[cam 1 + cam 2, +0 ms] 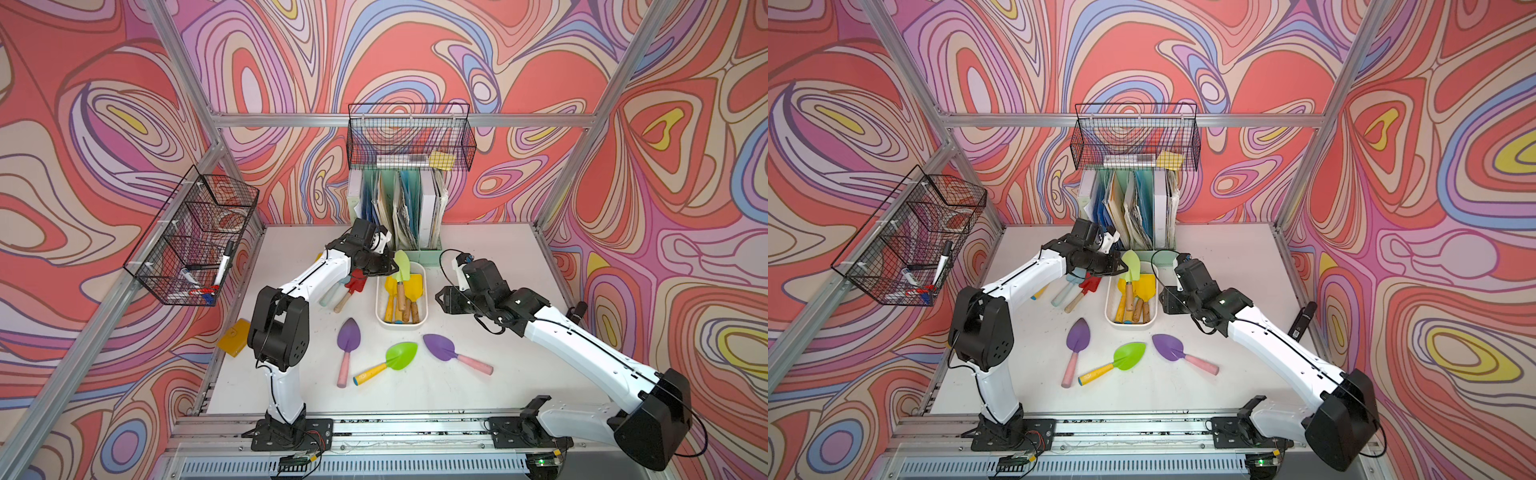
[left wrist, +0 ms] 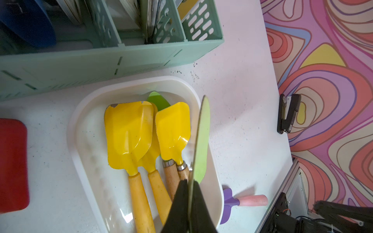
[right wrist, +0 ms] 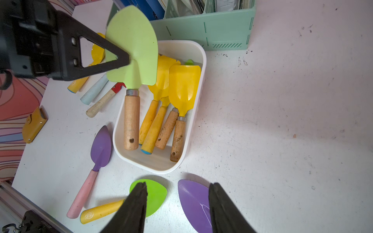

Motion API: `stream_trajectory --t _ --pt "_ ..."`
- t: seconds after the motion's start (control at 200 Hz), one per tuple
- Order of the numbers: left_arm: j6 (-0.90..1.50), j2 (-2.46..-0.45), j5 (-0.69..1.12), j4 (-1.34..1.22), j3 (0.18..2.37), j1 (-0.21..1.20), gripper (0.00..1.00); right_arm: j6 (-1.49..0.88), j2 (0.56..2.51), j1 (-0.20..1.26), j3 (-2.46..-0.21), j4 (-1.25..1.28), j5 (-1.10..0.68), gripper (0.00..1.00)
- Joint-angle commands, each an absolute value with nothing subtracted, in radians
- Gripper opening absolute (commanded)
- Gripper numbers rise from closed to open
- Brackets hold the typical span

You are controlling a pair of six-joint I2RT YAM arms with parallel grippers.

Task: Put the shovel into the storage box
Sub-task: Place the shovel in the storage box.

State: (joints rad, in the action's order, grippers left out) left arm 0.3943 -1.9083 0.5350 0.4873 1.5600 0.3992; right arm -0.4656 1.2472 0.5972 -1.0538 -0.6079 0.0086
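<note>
Hanging over the box (image 1: 401, 326) at the centre of both top views, the shovel (image 1: 401, 264) is being held by the edge of its pale green blade in the left tool (image 3: 126, 60), whose jaws are pinched shut on it. Its wooden handle is pointing down into the box beside the yellow shovels (image 3: 183, 80); whether it is touching bottom cannot be told. The placing step is judged to be in hand. Next, lowering is being called for, so that the handle is laid among the others and the blade brought inside the far rim before the jaws are parted. The right tool (image 3: 177, 185) is standing half open and empty, right of the box in the frame. The table (image 1: 415, 395) is white and speckled, with more shovels lying loose on it. A file holder (image 3: 212, 34) is standing behind the box, and swirled walls (image 1: 665, 208) are enclosing the cell.
</note>
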Motion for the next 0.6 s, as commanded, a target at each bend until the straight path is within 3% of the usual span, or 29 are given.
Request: stream_trajectory --t 0.0,0.596 --pt "0.353 -1.947 0.521 0.533 1.555 0.396 0.02 -0.475 1.249 0.6 -1.051 -0.621 0.021 0.51" --pt "0.305 -1.985 0.389 0.549 1.542 0.396 0.0 -0.473 1.273 0.6 -1.043 -0.605 0.008 0.51"
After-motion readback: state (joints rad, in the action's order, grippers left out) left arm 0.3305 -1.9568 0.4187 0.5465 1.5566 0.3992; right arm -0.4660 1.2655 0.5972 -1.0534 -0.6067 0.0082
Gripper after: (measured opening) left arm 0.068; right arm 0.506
